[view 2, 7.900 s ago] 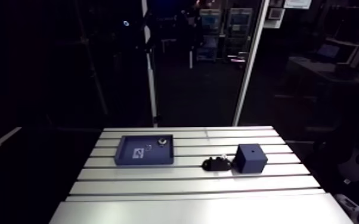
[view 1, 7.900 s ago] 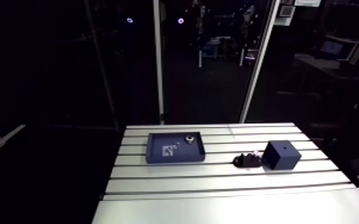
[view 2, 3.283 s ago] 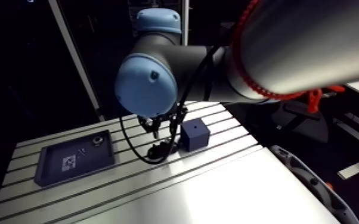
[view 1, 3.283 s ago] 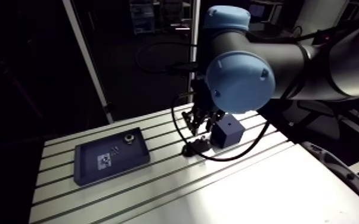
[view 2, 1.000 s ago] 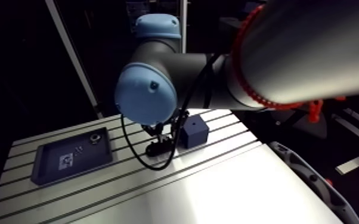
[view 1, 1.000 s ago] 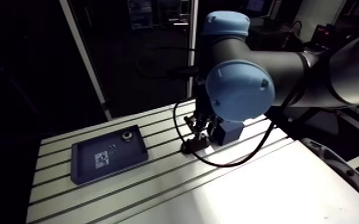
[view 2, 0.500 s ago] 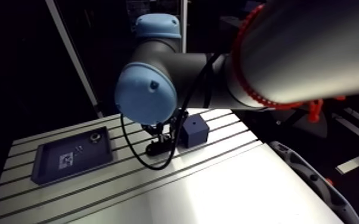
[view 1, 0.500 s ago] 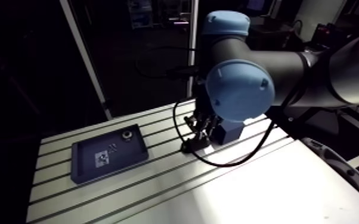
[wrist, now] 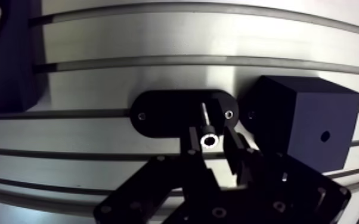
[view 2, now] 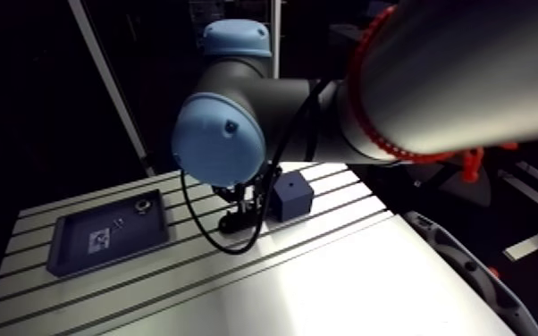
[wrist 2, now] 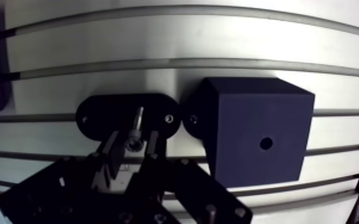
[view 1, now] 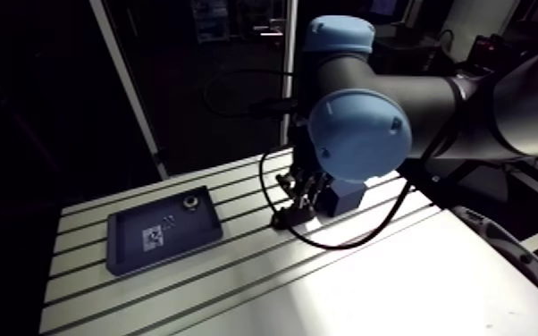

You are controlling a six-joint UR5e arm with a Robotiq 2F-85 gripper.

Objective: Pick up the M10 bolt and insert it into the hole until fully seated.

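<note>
A small steel bolt stands upright, head up, on a black oval holder on the slotted table. In the wrist view my gripper is down around it, one finger on each side of the bolt head, open by a narrow gap. Right beside the holder sits a dark blue cube with a small round hole in its top face. The arm view shows the gripper low over the holder, with the cube partly hidden behind the wrist.
A dark blue tray lies on the table to the left in the arm view. It holds a metal ring and some small parts. The table's grooves run crosswise under the gripper.
Earlier the gripper hung a little above the holder; it has since come down to it. Over the last frames the arm has barely moved.
</note>
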